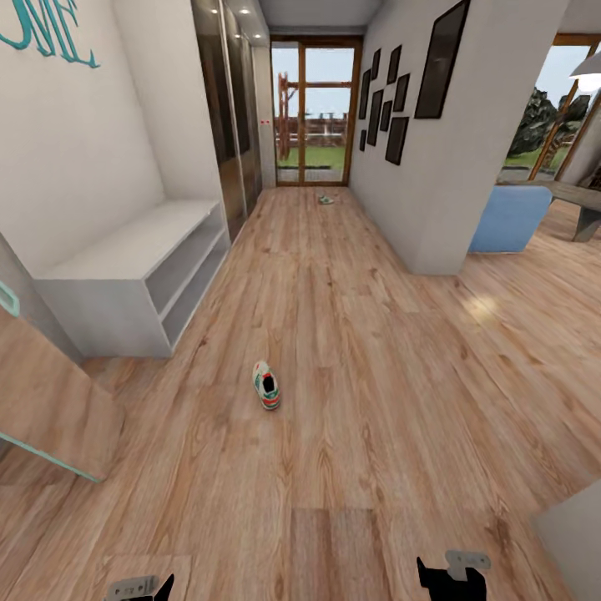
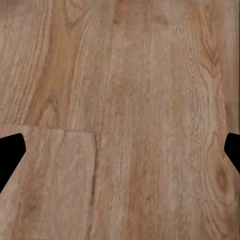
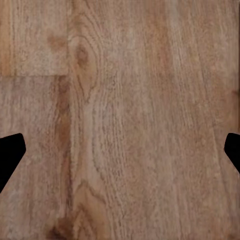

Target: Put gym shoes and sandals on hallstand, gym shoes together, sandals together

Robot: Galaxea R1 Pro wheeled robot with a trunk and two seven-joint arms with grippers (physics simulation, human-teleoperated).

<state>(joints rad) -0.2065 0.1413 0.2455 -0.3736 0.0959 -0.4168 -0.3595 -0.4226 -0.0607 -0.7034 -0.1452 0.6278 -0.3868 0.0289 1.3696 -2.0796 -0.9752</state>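
Judging by the bare hallstand [image 1: 133, 250], you've racked nothing yet — one gym shoe [image 1: 266, 386] lies mid-corridor floor [image 1: 359, 401], another small shoe [image 1: 325, 199] near the far door — both end effectors spread wide, empty.

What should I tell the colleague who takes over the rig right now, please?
Left claw: open, empty, over bare corridor floor.
Right claw: open, empty, also over bare floor.
One gym shoe lies on the floor ahead, just short of the near end of the hallstand.
A second small item lies far down the corridor by the glass door; too small to tell, possibly the other gym shoe.
Hallstand stands along the left wall; the bench top and the shelf parts in view hold nothing.
Done: nothing placed on it so far.
Left: all four pieces of footwear; probably start with the near shoe.
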